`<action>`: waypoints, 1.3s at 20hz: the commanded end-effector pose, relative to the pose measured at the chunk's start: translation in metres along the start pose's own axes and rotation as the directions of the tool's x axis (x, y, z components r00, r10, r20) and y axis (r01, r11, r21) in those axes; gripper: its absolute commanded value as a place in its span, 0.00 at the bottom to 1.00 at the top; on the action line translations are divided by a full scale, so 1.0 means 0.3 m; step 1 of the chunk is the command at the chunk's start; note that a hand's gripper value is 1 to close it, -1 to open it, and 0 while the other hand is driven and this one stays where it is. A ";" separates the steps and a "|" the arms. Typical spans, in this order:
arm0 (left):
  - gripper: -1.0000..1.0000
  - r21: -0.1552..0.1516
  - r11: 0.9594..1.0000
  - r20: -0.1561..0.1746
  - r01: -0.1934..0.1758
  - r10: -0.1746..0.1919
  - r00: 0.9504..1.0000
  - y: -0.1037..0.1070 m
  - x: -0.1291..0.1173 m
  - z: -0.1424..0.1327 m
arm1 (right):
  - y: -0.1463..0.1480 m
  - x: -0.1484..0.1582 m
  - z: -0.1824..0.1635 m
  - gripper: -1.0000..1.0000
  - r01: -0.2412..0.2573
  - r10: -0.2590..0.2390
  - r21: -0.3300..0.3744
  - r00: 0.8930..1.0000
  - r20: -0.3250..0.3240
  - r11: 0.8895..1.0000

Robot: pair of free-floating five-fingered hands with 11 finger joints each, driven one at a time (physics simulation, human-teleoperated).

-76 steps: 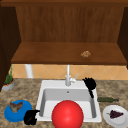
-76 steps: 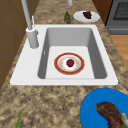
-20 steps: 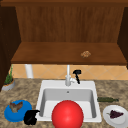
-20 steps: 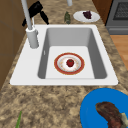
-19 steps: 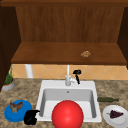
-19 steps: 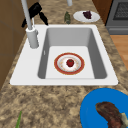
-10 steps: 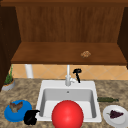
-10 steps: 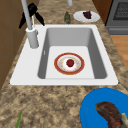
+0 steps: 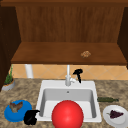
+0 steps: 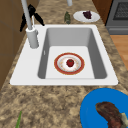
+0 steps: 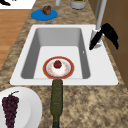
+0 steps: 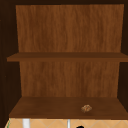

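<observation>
Fingers spread, right hand [image 9: 78, 73] just right of faucet [image 9: 67, 76], moved left from sink's [image 9: 42, 90] far-right rim | left hand [image 9: 31, 117] curled, unchanged by blue plate [image 9: 11, 115]

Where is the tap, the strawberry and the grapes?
faucet [image 10: 32, 37], left side view, on its grey base.
strawberry [image 10: 70, 62], left side view, on the red fruit's middle.
grapes [image 11: 10, 105], right side view, on the bunch's middle.

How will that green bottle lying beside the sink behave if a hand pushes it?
The bottle lies on its side on the counter, so it would likely roll. It looks smooth and rigid, perhaps slippery. Its narrow neck may make it curve.
</observation>
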 end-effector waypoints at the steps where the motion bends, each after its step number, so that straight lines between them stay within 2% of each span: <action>1: 0.50 0.000 1.000 0.000 0.000 0.000 1.000 0.000 0.000 0.000 | 0.022 -0.046 -0.107 0.00 -0.006 0.005 0.059 1.000 0.028 0.998; 2: 0.50 0.000 1.000 0.000 0.000 0.000 1.000 0.000 0.000 0.000 | 0.016 -0.046 -0.128 0.00 0.008 -0.011 0.077 0.999 0.039 0.997; 3: 0.50 0.000 1.000 0.000 0.000 0.000 1.000 0.000 0.000 0.000 | 0.009 -0.043 -0.136 1.00 0.023 -0.030 0.113 0.998 0.057 0.993; 6: 0.50 0.000 1.000 0.000 0.000 0.000 1.000 0.000 0.000 0.000 | 0.011 -0.048 -0.133 1.00 0.039 -0.065 0.202 0.990 0.124 0.979; 8: 0.50 0.000 1.000 0.000 0.000 0.000 1.000 0.000 0.000 0.000 | 0.020 -0.058 -0.119 1.00 0.052 -0.094 0.212 0.977 0.194 0.976; 9: 0.50 0.000 1.000 0.000 0.000 0.000 1.000 0.000 0.000 0.000 | 0.010 -0.057 -0.113 1.00 0.060 -0.099 0.192 0.975 0.197 0.980; 11: 0.50 0.000 1.000 0.000 0.000 0.000 1.000 0.000 0.000 0.000 | -0.053 -0.037 -0.103 1.00 0.079 -0.109 0.159 0.976 0.189 0.984; 13: 0.50 0.000 1.000 0.000 0.000 0.000 1.000 0.000 0.000 0.000 | -0.060 0.012 -0.099 1.00 0.078 -0.103 0.141 0.977 0.186 0.987; 17: 0.50 0.000 1.000 0.000 0.000 0.000 1.000 0.000 0.000 0.000 | -0.054 0.033 -0.094 1.00 0.072 -0.087 0.087 0.981 0.174 0.994; 20: 0.50 0.000 1.000 0.000 0.000 0.000 1.000 0.000 0.000 0.000 | -0.046 0.037 -0.083 1.00 0.049 -0.057 0.054 0.988 0.147 0.997; 26: 0.50 0.000 1.000 0.000 0.000 0.000 1.000 0.000 0.000 0.000 | -0.057 0.056 -0.072 1.00 0.037 -0.033 -0.023 0.991 0.131 0.999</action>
